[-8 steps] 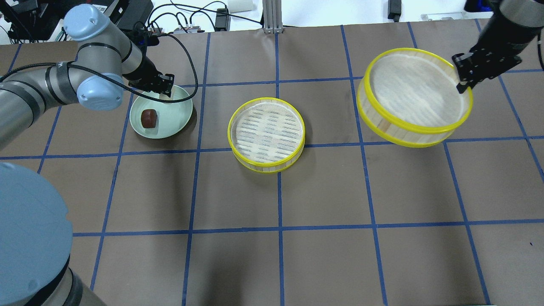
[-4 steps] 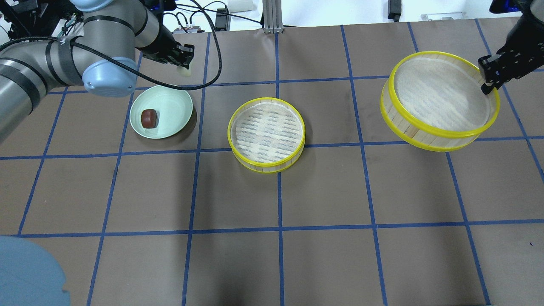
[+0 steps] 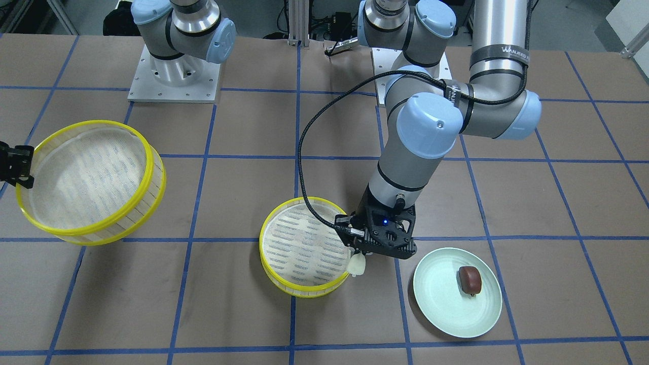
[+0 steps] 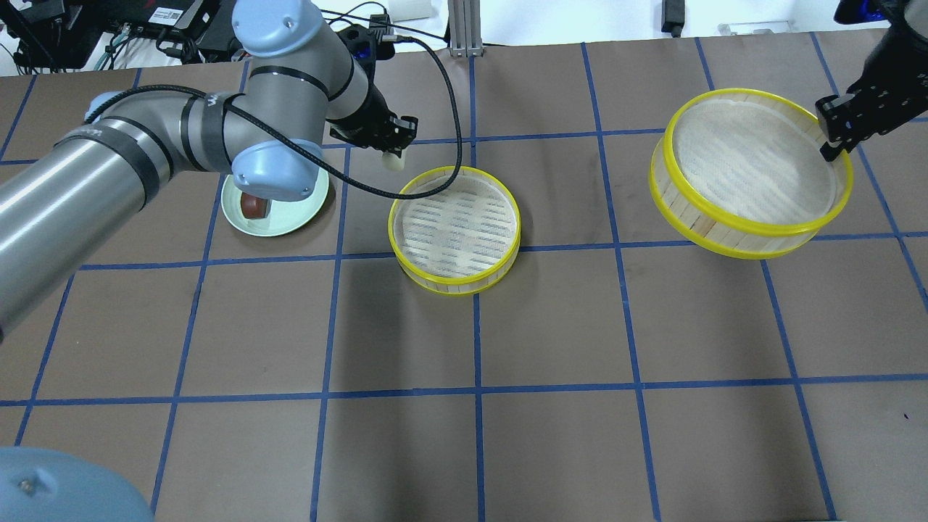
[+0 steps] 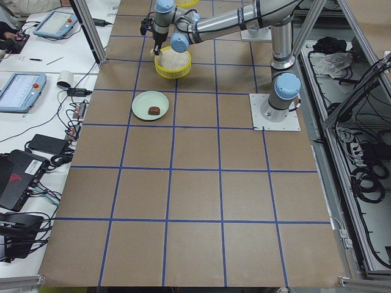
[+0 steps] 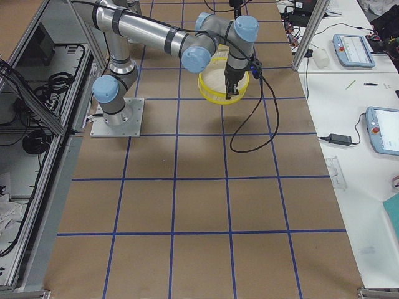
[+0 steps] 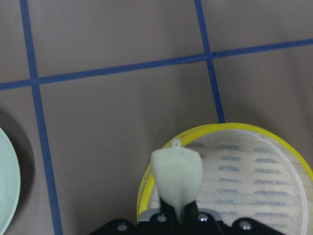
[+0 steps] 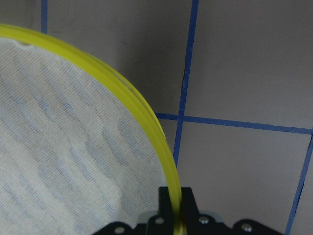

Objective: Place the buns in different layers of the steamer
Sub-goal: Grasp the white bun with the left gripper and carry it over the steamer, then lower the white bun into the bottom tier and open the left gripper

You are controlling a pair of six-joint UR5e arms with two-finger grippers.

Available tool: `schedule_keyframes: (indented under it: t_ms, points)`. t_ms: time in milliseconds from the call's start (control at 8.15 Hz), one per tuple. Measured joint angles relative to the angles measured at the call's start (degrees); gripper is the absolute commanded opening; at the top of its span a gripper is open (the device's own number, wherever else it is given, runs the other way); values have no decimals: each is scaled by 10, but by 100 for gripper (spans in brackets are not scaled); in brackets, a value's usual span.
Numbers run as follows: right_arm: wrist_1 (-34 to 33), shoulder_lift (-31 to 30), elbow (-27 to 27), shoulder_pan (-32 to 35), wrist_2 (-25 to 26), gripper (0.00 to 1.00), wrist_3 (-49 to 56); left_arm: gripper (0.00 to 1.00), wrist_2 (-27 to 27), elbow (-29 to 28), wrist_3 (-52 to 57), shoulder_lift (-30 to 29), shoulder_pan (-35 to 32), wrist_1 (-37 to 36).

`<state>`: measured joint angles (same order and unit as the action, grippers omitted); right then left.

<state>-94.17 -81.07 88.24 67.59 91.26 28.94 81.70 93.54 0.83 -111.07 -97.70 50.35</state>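
The left gripper (image 4: 392, 151), jaws clamped on the cream-white bun (image 4: 394, 161), hangs at the edge of the table tray (image 4: 455, 284), on its plate side. The right gripper (image 4: 829, 148), pinching the second tray (image 4: 696, 223) by its rim, holds it tilted in the air well to the table tray's right. The reddish-brown bun (image 3: 470, 279) lies on the green plate (image 3: 456, 317), left of the table tray.

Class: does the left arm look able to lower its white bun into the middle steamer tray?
Probably yes: the white bun hangs near the rim of the middle tray, whose mesh lies bare.
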Motion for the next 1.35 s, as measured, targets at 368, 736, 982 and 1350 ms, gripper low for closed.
schedule_keyframes:
  t_ms: [368, 736, 982, 1350]
  points:
    - [3, -1, 0, 0, 1, 0, -1, 6, -2, 41, -17, -16, -35, 0]
    - [5, -1, 0, 1, 2, 0, -1, 100, -2, 46, -50, -34, -65, 1]
    - [6, -2, 0, 1, 4, 0, -1, 100, -1, 41, -52, -42, -68, 1]
    - [6, -3, 0, 2, 7, 0, -2, 100, 4, 21, -52, -37, -68, 1]
